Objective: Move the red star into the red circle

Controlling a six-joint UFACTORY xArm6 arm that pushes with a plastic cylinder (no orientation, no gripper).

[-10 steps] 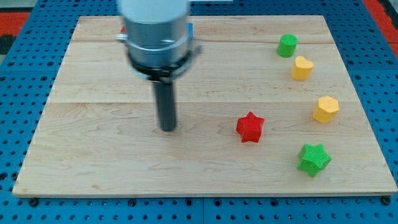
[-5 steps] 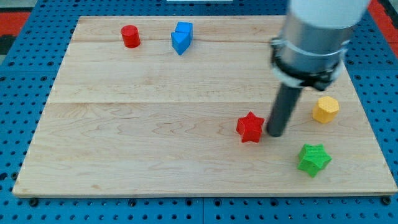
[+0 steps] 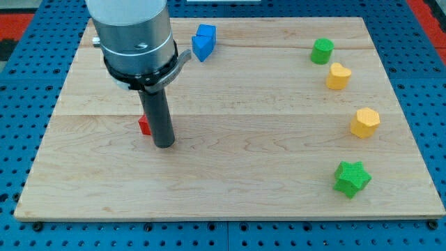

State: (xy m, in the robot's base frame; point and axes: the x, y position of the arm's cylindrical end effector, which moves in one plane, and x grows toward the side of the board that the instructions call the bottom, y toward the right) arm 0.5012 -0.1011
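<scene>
Risk: the red star (image 3: 143, 126) shows only as a sliver at my rod's left side, and the red circle is not visible — presumably hidden behind my arm at the view's top left. An off-centre push could let the star slip round the rod. My tip (image 3: 164, 145) has no jaws and holds nothing — it rests just beside the star, apparently touching.

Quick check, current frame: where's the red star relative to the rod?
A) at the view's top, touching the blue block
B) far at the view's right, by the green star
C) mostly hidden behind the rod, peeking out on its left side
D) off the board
C: only a sliver of the red star shows, at the left edge of the rod just above my tip.
</scene>
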